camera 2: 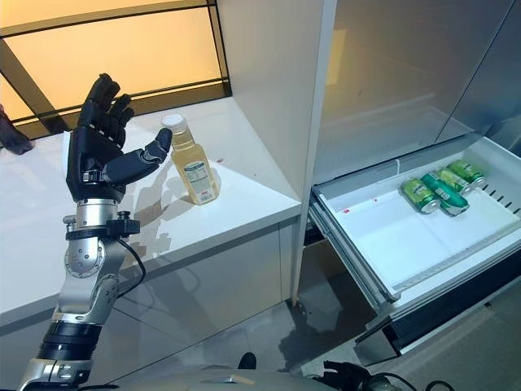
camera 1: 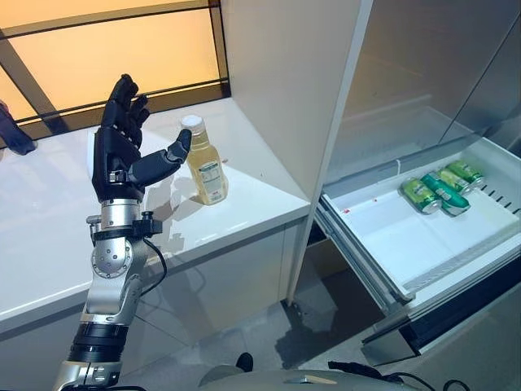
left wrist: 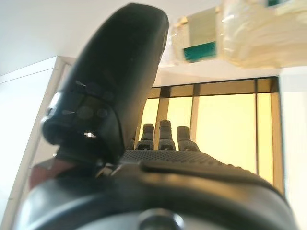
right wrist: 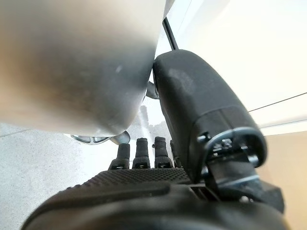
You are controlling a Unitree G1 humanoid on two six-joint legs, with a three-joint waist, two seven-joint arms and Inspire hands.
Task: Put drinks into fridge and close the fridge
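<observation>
A bottle of pale yellow drink (camera 1: 206,163) with a white cap stands upright on the white counter (camera 1: 49,236). My left hand (camera 1: 120,151) is open, raised just left of the bottle, its thumb reaching towards the bottle's neck; the bottle also shows in the left wrist view (left wrist: 240,33) past the thumb. Whether the thumb touches it I cannot tell. The fridge drawer (camera 1: 391,236) stands pulled out at the right, with green cans (camera 1: 444,189) lying at its far end. My right hand (right wrist: 144,177) shows in the right wrist view, fingers straight, holding nothing.
A tall white fridge panel (camera 1: 293,90) rises between the counter and the drawer. A window with dark frames (camera 1: 106,49) runs behind the counter. A dark object (camera 1: 15,134) sits at the counter's far left edge. Grey floor (camera 1: 326,326) lies below the drawer.
</observation>
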